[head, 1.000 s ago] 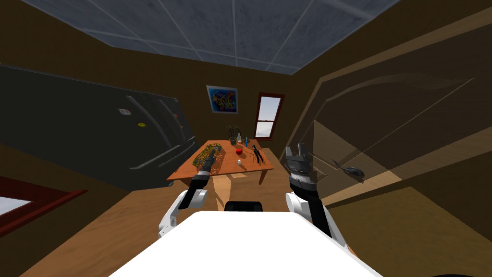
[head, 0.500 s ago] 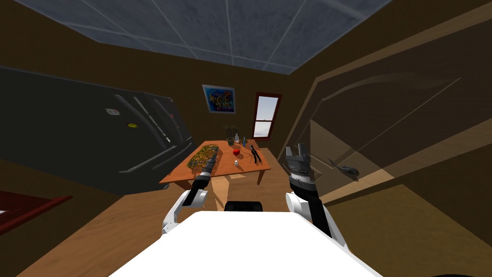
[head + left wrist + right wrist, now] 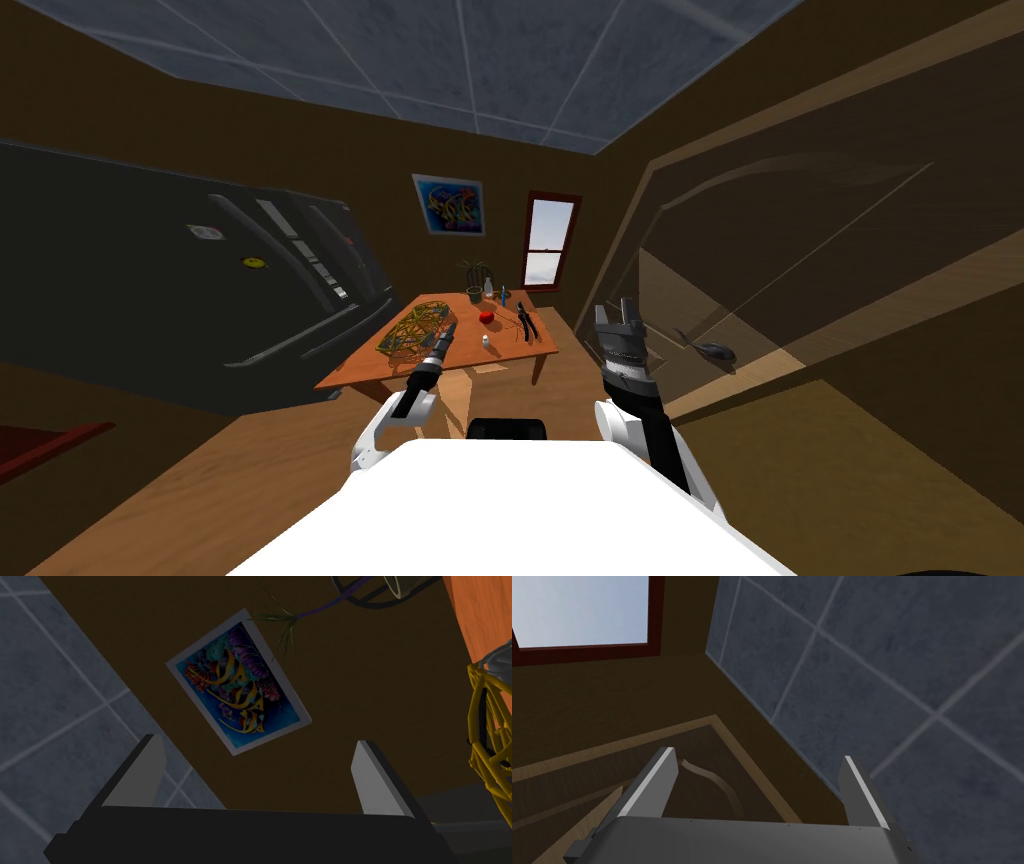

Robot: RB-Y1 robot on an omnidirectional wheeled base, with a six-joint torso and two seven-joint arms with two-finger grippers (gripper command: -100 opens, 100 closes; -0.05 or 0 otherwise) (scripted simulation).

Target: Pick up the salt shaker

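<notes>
Orange-topped bench (image 3: 352, 370) now sits further left in the head view than a second ago: the robot has shifted, not the things. The small white salt shaker (image 3: 487, 341) stands untouched near the bench's front edge, just beyond the left hand (image 3: 448, 331), whose fingers are spread. The right hand (image 3: 620, 318) is raised and also spread, so the reach is only beginning.

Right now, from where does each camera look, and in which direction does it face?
Head: on the head, facing down and forward at the table with the salt shaker; left end effector and right end effector show.
Left wrist: on the left hand, facing the fish picture; open fingers show.
Right wrist: on the raised right hand, facing upward; open fingers show.
Shared: head and left wrist both see the fish picture and yellow tubular frame.
</notes>
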